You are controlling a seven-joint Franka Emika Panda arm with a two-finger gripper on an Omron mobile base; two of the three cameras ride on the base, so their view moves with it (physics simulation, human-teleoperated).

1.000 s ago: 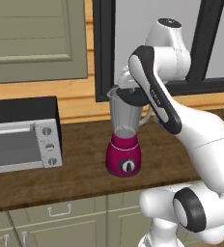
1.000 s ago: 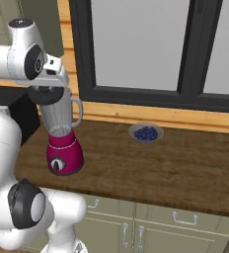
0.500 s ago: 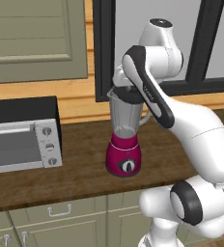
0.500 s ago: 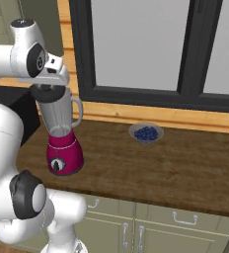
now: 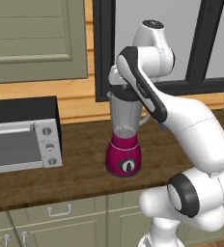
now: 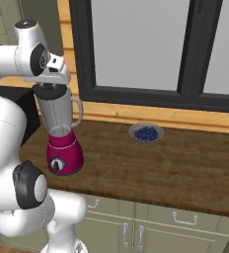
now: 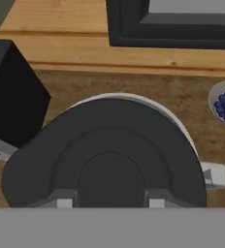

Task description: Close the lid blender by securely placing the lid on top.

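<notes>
The round, flat, dark grey lid (image 7: 104,160) sat pinched in the arm's two-finger gripper (image 7: 104,201), held right over the mouth of the tall clear jar of the magenta-based blender (image 5: 124,140), which stood on the brown wooden counter (image 6: 175,168). A silver toaster oven (image 5: 22,140) stood to its left and a small bowl of blueberries (image 6: 146,133) well off to its right. This looked like the seating step: the lid seemed slightly off-centre from the rim, so the next move would call for squaring it, pressing down, then letting go.
</notes>
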